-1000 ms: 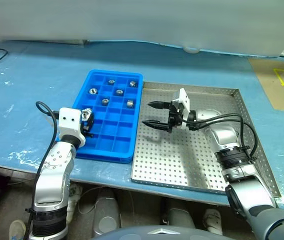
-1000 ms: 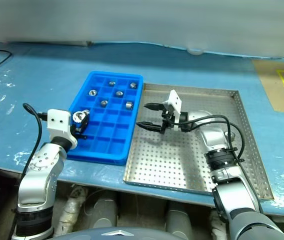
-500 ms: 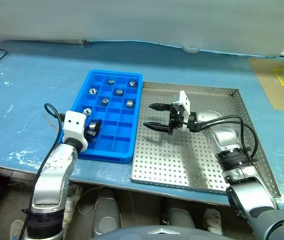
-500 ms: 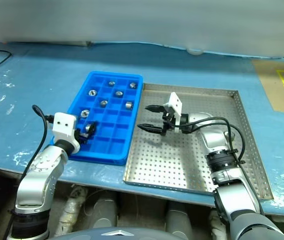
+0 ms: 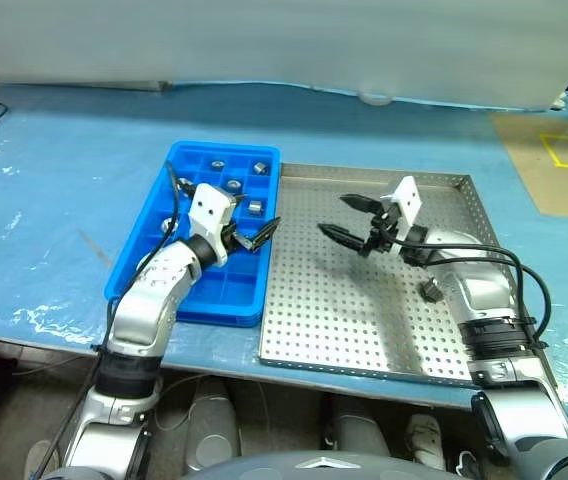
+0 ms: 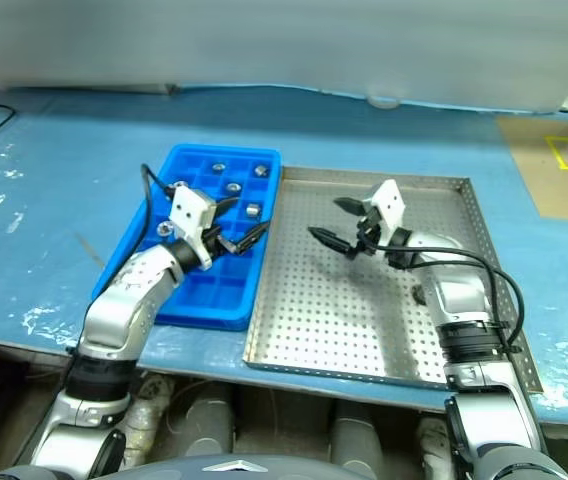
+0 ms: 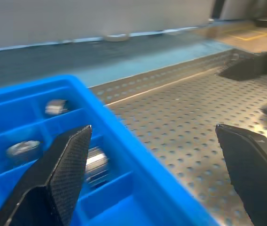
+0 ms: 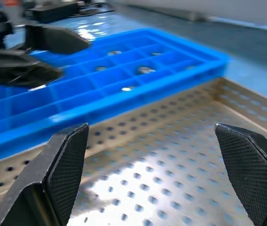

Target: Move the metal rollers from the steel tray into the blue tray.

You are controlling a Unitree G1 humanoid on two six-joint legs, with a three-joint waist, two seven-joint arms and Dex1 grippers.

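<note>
left gripper (image 5: 256,232) fingers apart over blue tray (image 5: 144,262), right gripper (image 5: 347,218) apart over steel tray, perhaps empty

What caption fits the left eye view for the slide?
Both open claws, left and right, hover over the blue tray holding rollers and the steel tray.

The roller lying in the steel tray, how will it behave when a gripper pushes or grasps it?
The roller looks like a short metal cylinder, so a nudge may send it rolling. Its bare metal is probably slippery in a grip. The steel tray's low rim should stop it from escaping.
</note>
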